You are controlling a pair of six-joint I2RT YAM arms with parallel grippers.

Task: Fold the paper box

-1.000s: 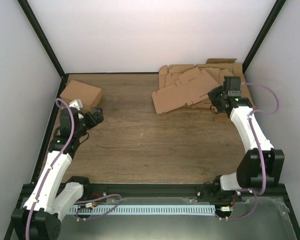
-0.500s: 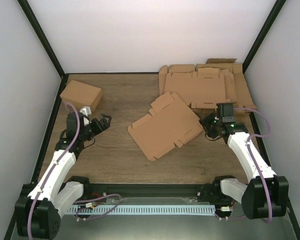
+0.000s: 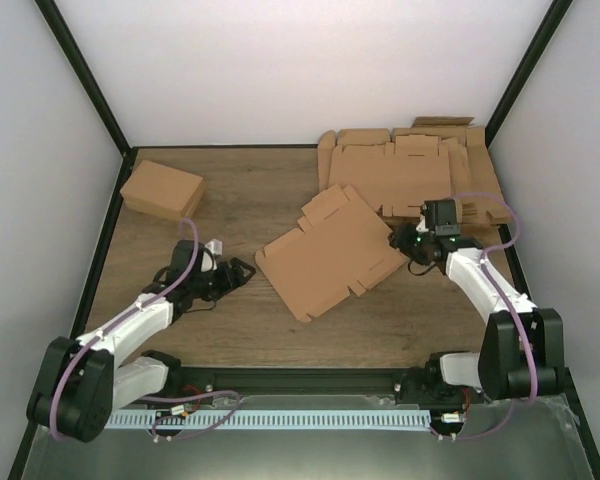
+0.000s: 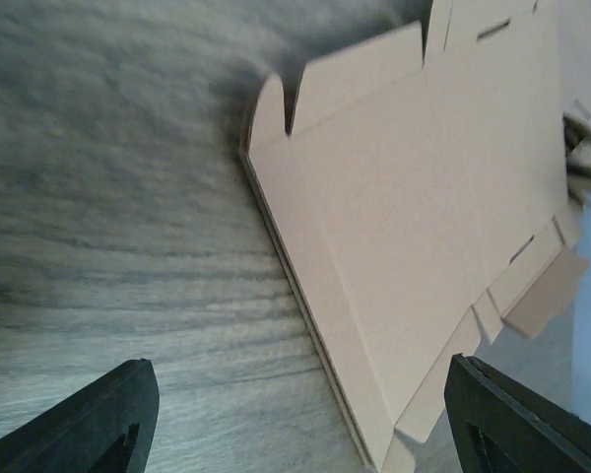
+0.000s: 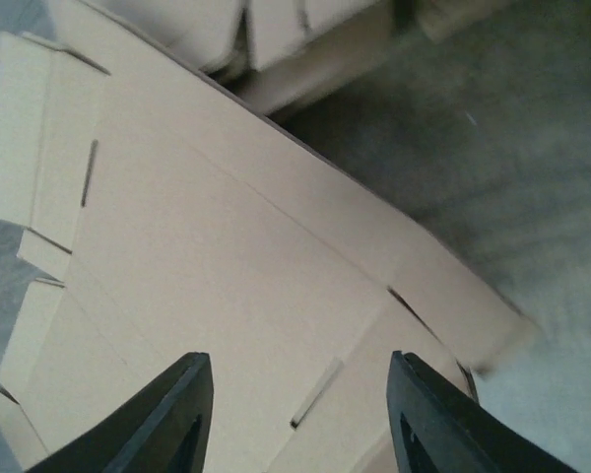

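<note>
Wooden table (image 3: 280,190), left fingers (image 4: 89,424) now nearer paper box (image 3: 330,255)

A counter (image 3: 280,330) of brown wood grain fills the middle of the frame, closed by plain white walls (image 3: 300,70) at the top, left and right. Black frame posts (image 3: 84,75) run slanted in both upper corners. The light is soft and even.

Brown paper box (image 3: 330,252) lies flat, unfolded
</note>
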